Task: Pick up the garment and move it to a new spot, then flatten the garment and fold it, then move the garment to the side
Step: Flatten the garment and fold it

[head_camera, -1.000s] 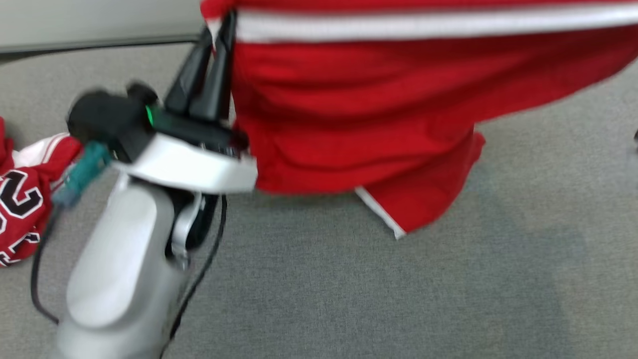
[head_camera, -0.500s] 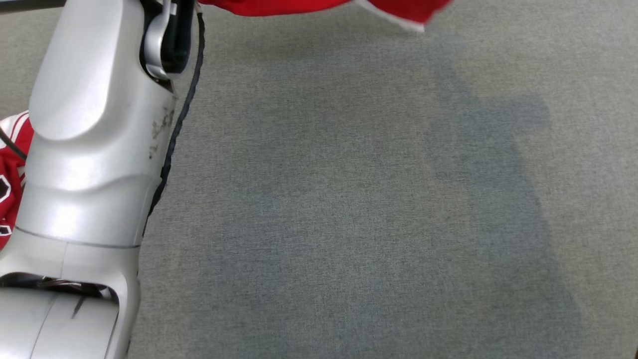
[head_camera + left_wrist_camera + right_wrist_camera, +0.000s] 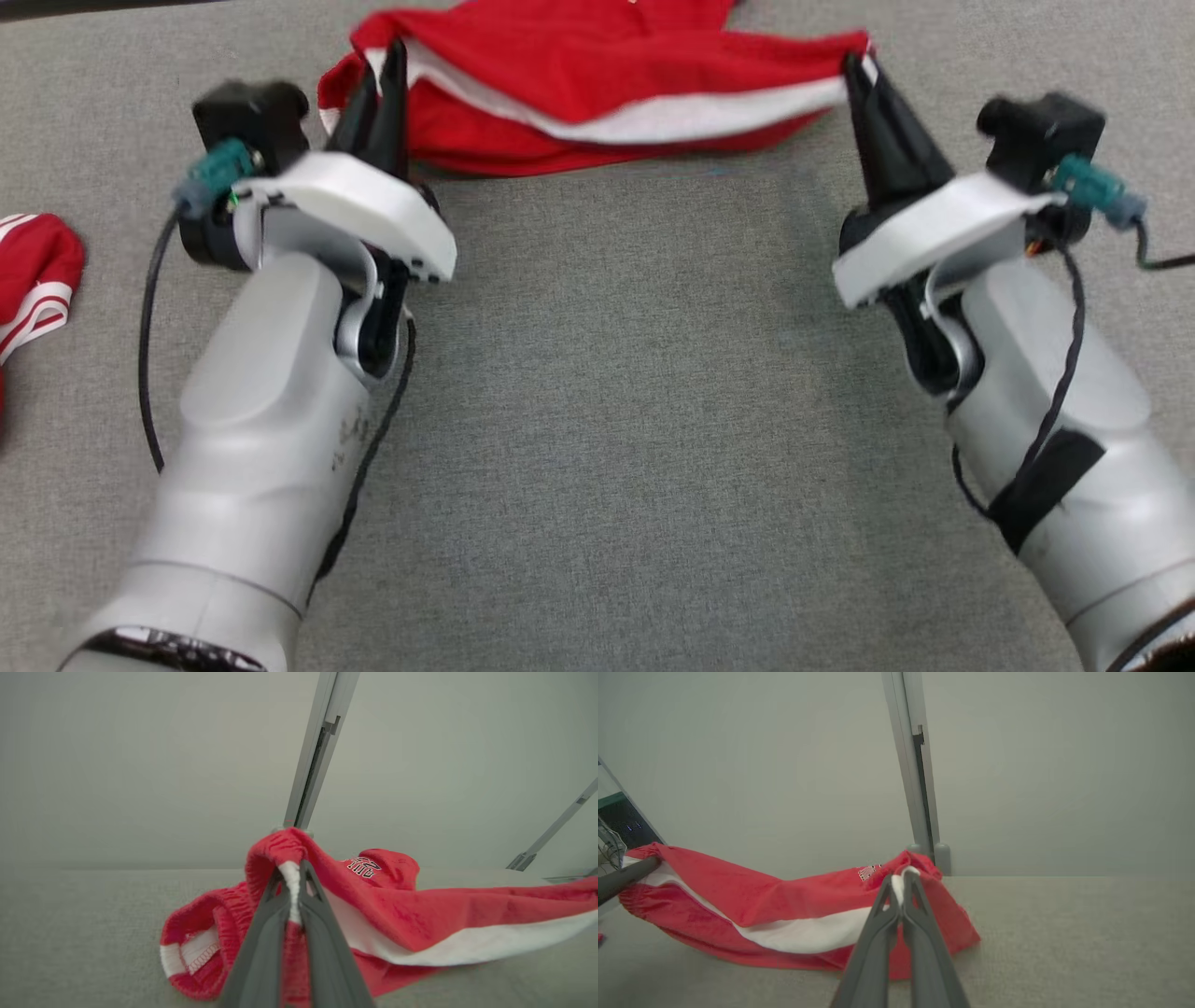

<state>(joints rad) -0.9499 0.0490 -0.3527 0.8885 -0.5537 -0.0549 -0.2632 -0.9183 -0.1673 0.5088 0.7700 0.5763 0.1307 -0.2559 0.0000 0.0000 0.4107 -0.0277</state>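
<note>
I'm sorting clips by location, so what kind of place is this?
Probably an indoor test booth or lab: a grey fabric-covered work surface, plain pale wall panels joined by a metal post, and a red garment on the surface.

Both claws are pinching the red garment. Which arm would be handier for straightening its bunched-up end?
Left, probably. The left gripper is shut on the garment right at its bunched end, while the right gripper pinches the smoother, stretched end.
</note>
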